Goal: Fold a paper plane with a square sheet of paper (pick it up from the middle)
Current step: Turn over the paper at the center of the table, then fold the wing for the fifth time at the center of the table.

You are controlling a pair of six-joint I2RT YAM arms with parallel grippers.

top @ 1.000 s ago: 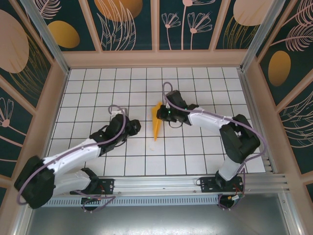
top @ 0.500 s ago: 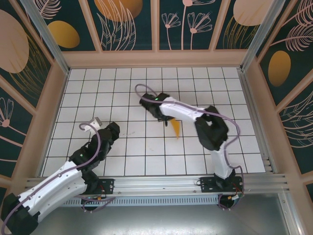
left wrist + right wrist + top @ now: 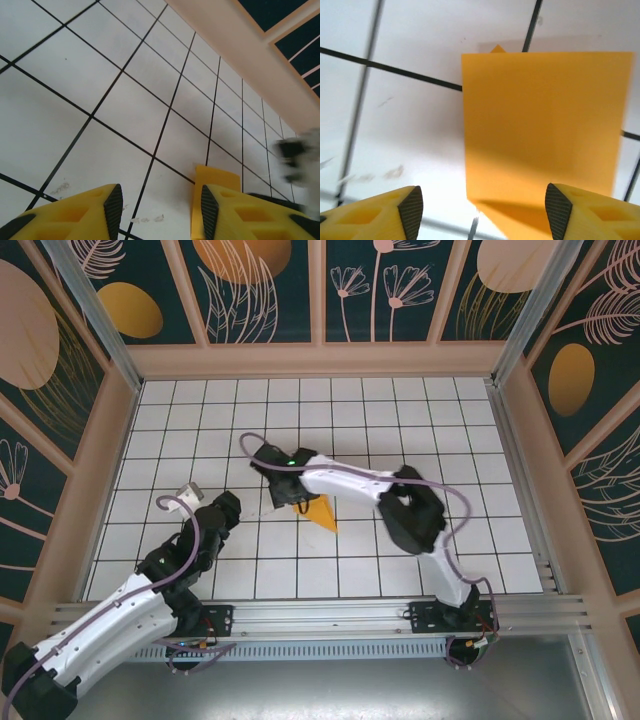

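Robot test cell, laboratory type. An enclosed bench is recorded: a tabletop [image 3: 420, 410] of white squares ruled in a black grid, boxed in by pale wooden framing [image 3: 320, 360] and printed botanical wall panels [image 3: 260, 290]. Aluminium corner posts [image 3: 95, 310] are fitted. To a slotted aluminium rail [image 3: 320, 612] at the near edge, a cabled left arm [image 3: 130, 605] and right arm [image 3: 345, 480] are bolted.

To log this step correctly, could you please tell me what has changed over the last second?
The right gripper swung left across the white tiled table, carrying the folded orange-yellow paper plane slightly nearer the arm bases. It then opened and let the plane go, and the plane now rests on the tiles. The left gripper pulled back toward its base, open and empty. The table itself is unchanged.
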